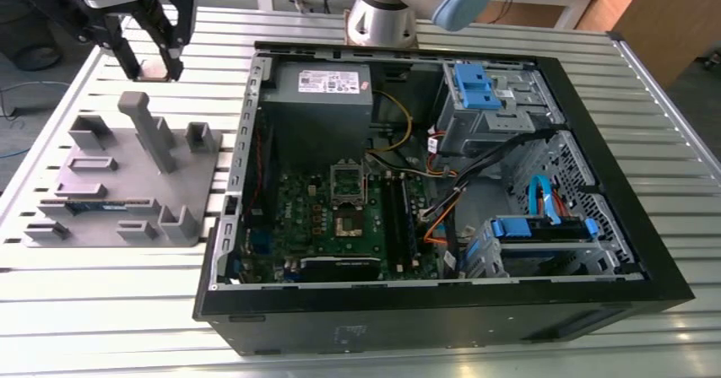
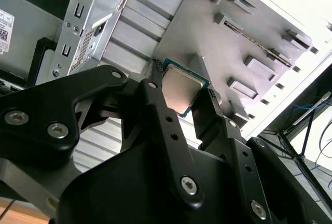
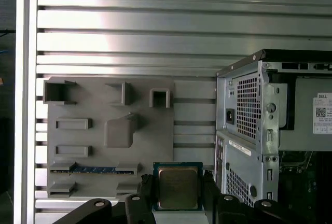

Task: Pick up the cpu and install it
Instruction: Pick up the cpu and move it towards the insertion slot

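**Cpu [image 3: 178, 186] held in the fingers above the counter**

Both wrist views show the gripper [image 3: 178, 190] closed on the cpu [image 2: 181, 89]. Its two black fingers [image 2: 155, 105] press on opposite edges of the chip. The silvery metal top with its thin darker rim faces both wrist cameras, and the chip sits square between the fingers [image 3: 144, 193].

In the exterior view, the gripper [image 1: 150, 67] hangs over the slatted metal counter [image 1: 113, 310] near the far end of a gray moulded fixture [image 1: 113, 184]. It touches neither the counter nor the fixture.

In the first wrist view, the fixture [image 3: 109, 130] lies flat on the counter [image 3: 129, 27], and a long narrow memory stick [image 3: 93, 169] rests in one of its slots.

The open computer case [image 1: 451, 310] lies on its side just beside the fixture, on the exterior view's right. Inside it are the green motherboard [image 1: 327, 243] and its socket [image 1: 347, 201], well apart from the gripper.
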Tool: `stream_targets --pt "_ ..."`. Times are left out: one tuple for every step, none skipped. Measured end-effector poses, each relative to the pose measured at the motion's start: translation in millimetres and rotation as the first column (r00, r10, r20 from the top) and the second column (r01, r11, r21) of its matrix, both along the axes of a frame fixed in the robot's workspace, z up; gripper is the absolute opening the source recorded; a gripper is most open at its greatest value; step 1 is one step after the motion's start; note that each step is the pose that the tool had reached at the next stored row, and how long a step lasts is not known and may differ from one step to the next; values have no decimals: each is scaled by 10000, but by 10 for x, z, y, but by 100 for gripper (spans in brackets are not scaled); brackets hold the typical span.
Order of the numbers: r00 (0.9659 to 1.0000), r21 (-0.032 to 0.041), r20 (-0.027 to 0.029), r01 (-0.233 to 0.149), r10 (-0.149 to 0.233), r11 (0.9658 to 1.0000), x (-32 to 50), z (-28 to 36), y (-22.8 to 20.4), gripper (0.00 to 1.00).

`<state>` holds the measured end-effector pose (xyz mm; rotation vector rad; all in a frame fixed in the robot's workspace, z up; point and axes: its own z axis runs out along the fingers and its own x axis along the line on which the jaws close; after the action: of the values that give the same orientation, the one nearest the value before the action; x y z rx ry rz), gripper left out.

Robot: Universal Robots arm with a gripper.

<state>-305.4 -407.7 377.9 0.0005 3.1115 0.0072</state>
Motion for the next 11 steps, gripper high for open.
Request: stream_targets --pt "10000 0 0 0 0 10000 21 0 0 47" --pt "10000 0 0 0 0 10000 43 0 0 47" --pt "10000 0 0 0 0 10000 67 0 0 47" --pt "10000 0 0 0 0 10000 90 0 0 47" --pt "10000 0 0 0 0 10000 114 0 0 47" --pt "10000 0 -1 0 0 10000 138 0 0 47" --pt "10000 0 0 0 0 10000 161 0 0 47" --pt "10000 0 0 0 0 10000 184 0 0 47" --pt "10000 0 0 0 0 10000 208 0 0 47" --pt "10000 0 0 0 0 10000 233 0 0 47" --pt "10000 0 0 0 0 10000 255 0 0 47"
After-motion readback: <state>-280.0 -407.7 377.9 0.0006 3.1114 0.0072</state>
